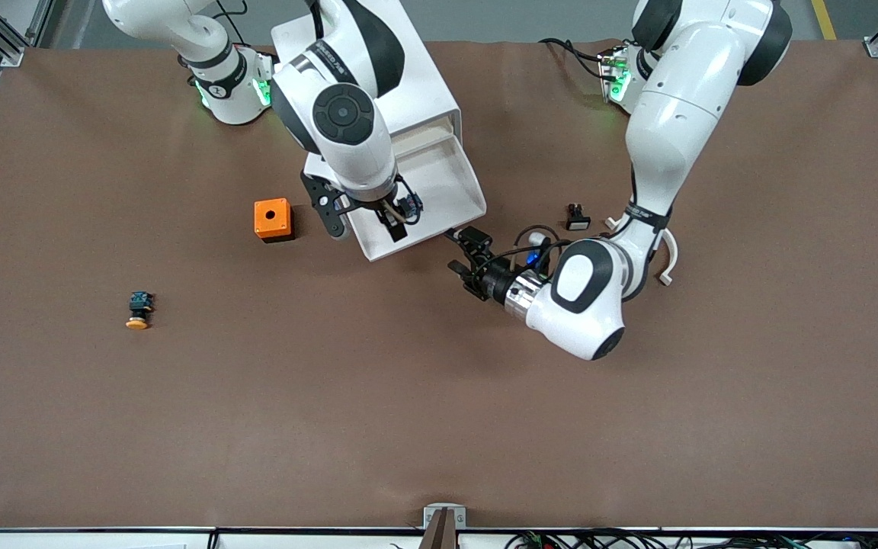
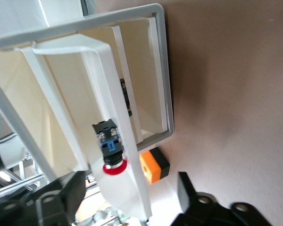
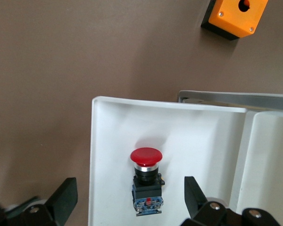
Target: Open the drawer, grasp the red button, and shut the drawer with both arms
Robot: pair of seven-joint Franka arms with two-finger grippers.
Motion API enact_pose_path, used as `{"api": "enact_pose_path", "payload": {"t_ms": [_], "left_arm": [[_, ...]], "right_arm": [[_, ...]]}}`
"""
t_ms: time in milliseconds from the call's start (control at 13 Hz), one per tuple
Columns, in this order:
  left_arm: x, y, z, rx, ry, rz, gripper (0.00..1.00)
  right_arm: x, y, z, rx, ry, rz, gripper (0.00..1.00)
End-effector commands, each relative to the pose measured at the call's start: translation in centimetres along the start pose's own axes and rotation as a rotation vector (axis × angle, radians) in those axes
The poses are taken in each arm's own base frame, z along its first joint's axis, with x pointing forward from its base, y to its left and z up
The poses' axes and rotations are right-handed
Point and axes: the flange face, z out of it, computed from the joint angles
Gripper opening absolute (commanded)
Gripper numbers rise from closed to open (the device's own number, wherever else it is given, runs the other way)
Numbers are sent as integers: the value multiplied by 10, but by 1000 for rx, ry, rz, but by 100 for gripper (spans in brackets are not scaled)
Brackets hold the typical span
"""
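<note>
- The white drawer [image 1: 439,191] stands pulled out of its cabinet [image 1: 408,84] on the brown counter [image 1: 439,396].
- The red-capped button [image 3: 146,179] lies inside the drawer, near its front wall, cap pointing toward the side wall by the orange box.
- The right tool [image 1: 378,217] hangs over the open drawer just above the button, fingers [image 3: 61,197] spread wide to either side of it, gripping nothing.
- The left tool [image 1: 463,257] sits by the drawer's front corner, released, fingers [image 2: 188,193] apart.
- An orange box [image 1: 273,219] rests beside the drawer toward the right arm's end.
- A yellow-capped button [image 1: 138,310] lies well apart, nearer the front camera.
- A black button with a white face [image 1: 577,217] lies toward the left arm's end.
</note>
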Motion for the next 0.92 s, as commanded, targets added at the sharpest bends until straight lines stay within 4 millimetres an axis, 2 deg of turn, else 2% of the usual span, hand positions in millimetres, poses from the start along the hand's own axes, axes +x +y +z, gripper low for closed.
{"api": "enact_pose_path", "payload": {"t_ms": [0,231,385,462,692,846], "left_arm": [[6,-11,-46,-35,45,128,100],[27,3,-89,-99,62,312,100],[36,-1,-112,-159,134,453,100],[43,4,-121,-183,164,453,100],[50,8,-124,-231,297,511,100],[45,-8,-137,-256,300,538,100]], "right_arm": [[-10,3,14,-18,13,-11,100],[-25,1,36,-42,20,-26,100],[-25,-5,47,-37,20,-24,100],[-25,-7,53,-40,22,-23,100],[-25,-12,65,-49,16,-18,100],[-29,-14,72,-43,17,-19,100]]}}
